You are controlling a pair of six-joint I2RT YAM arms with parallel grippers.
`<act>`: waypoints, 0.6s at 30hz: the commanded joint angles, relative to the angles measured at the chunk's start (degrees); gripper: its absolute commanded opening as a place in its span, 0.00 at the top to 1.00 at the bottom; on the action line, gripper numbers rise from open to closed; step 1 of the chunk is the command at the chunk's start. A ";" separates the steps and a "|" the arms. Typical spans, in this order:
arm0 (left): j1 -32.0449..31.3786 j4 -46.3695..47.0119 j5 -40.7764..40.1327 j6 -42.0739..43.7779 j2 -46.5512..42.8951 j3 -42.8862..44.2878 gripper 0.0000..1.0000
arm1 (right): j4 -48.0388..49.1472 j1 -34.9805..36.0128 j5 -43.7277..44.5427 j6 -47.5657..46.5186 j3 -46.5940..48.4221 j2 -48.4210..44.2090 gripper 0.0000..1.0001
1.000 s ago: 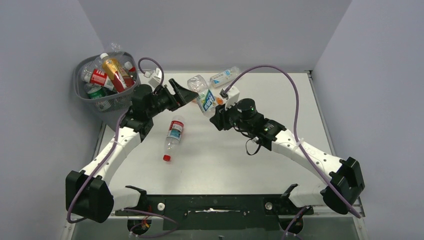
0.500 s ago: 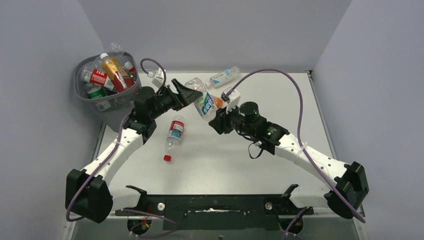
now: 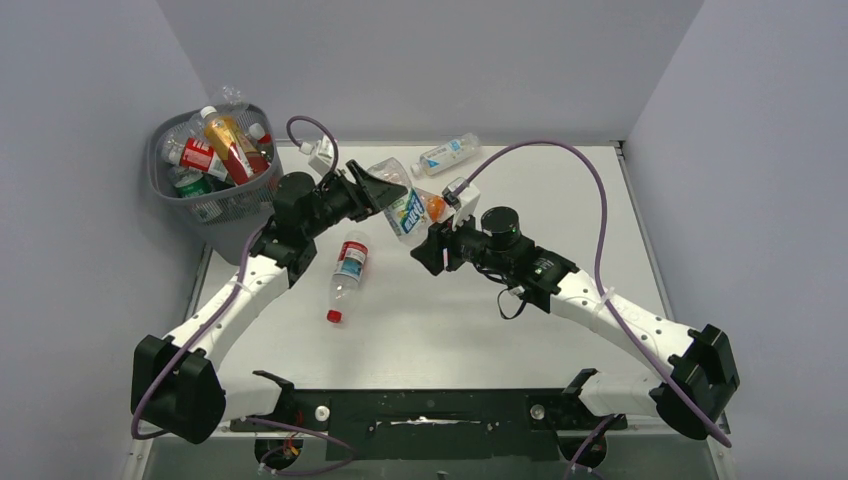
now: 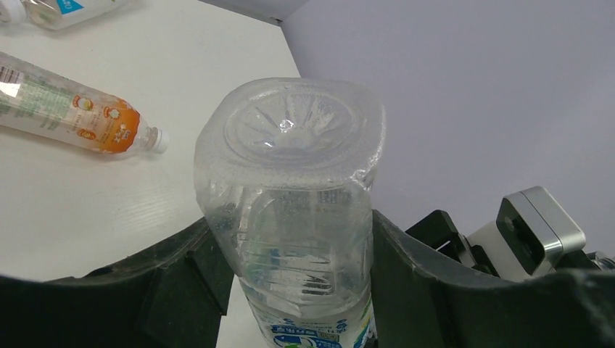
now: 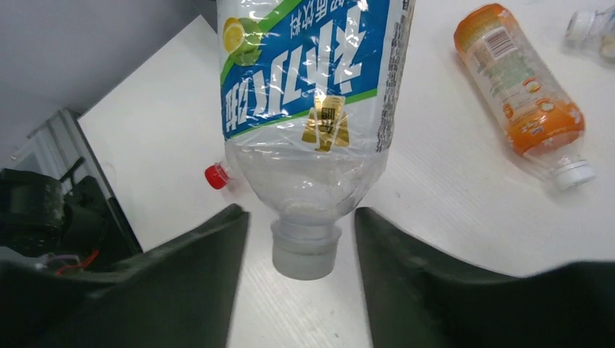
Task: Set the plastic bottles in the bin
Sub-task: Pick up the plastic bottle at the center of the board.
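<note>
The white bench [image 3: 560, 300] carries both arms along its near edge. Just off its far left corner stands the bin [image 3: 230, 207], dark wire mesh, heaped to the rim with bottles [image 3: 225, 145] bearing red, green and amber labels.

Both arms reach toward the middle of the bench, nearer the far edge, and meet at one clear bottle with a blue-and-green label [image 3: 407, 208]. It hangs tilted above the surface, base toward the left arm and neck toward the right. The left fingers [image 3: 385, 190] are closed on its ribbed base end, pressing it from both sides. The right fingers [image 5: 301, 239] stand apart on either side of its pale cap [image 5: 304, 254], with a gap showing on each side, touching nothing.

Three more bottles lie on the bench. A red-capped bottle [image 3: 347, 270] lies toward the left edge, below the left arm. An orange-labelled bottle [image 5: 518, 94] lies just beyond the held one. A clear bottle with a blue label [image 3: 448, 153] lies by the far edge.
</note>
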 commanded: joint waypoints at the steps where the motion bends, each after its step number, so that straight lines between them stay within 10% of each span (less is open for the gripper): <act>1: -0.17 -1.83 -0.28 5.11 0.31 6.04 0.56 | 4.79 0.53 -1.26 0.58 0.43 -2.30 0.36; 5: 1.42 -8.11 -0.45 10.24 0.70 12.27 0.63 | 3.59 0.49 -0.32 0.72 0.74 -2.81 0.08; 18: 31.56 -29.87 4.27 21.48 3.08 39.91 0.63 | 3.01 0.40 1.70 1.65 -2.87 -5.47 0.01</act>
